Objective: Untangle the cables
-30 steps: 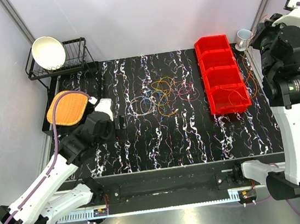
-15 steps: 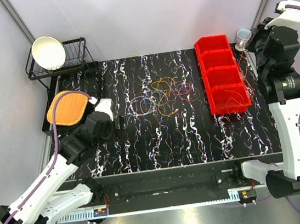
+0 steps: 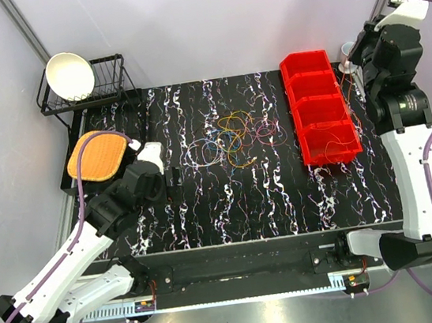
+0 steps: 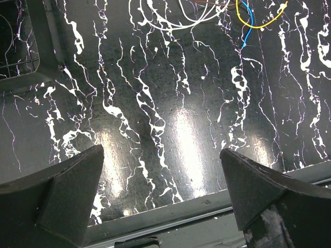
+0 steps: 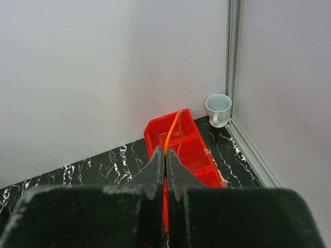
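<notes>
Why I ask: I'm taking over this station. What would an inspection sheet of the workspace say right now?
Surface: black marbled table, glossy, with glare patches.
Job's things: coloured cables tangled mid-table; one orange cable leads from the red bin to the right gripper.
Clutter: mug, orange mat, dish rack holding a white bowl.
Grippers: left gripper open over bare table; right gripper shut on the orange cable.
Cables: purple hoses run along both arms.
Surroundings: plain white walls, metal corner posts.

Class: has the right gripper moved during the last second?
Yes. In the top view the right gripper has moved slightly left, toward the red bin.
</notes>
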Controlling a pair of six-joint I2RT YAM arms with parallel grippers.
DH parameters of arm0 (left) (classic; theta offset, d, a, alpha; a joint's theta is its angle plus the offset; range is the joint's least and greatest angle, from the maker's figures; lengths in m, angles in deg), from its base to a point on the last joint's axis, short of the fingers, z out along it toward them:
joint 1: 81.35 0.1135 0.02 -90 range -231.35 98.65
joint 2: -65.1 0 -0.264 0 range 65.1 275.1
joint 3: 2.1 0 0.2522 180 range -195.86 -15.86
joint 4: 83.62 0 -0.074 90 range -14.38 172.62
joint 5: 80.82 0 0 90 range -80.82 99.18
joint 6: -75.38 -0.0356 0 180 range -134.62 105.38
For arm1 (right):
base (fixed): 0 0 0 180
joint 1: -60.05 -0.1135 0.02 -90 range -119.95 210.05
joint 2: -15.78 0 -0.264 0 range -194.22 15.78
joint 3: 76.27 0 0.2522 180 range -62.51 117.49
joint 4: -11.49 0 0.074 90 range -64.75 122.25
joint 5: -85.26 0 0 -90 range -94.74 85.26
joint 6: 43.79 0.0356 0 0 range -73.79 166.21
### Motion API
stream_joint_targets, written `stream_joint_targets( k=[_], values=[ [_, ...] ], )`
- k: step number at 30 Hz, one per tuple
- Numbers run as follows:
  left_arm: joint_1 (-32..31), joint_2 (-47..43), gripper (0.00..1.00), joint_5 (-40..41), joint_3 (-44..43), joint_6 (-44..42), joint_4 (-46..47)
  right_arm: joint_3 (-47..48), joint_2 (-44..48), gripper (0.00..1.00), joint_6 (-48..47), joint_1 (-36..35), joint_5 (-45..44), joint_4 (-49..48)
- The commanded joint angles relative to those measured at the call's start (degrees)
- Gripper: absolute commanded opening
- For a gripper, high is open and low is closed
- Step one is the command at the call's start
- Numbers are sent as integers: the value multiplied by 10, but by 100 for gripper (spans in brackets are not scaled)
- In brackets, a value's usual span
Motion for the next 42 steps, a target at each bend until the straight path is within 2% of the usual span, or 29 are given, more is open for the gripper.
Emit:
stream_joint_targets(
  k=[1, 17, 42],
  values=[
    [-2, -3, 99, 19, 3, 3, 18, 58, -9, 0, 0, 3, 3, -32],
    [-3, -7, 99, 27, 2, 5, 16, 68, -32, 0, -12, 3, 9, -38],
    [-4, 3, 99, 12, 2, 2, 18, -38, 69, 0, -16, 3, -12, -51]
  ],
)
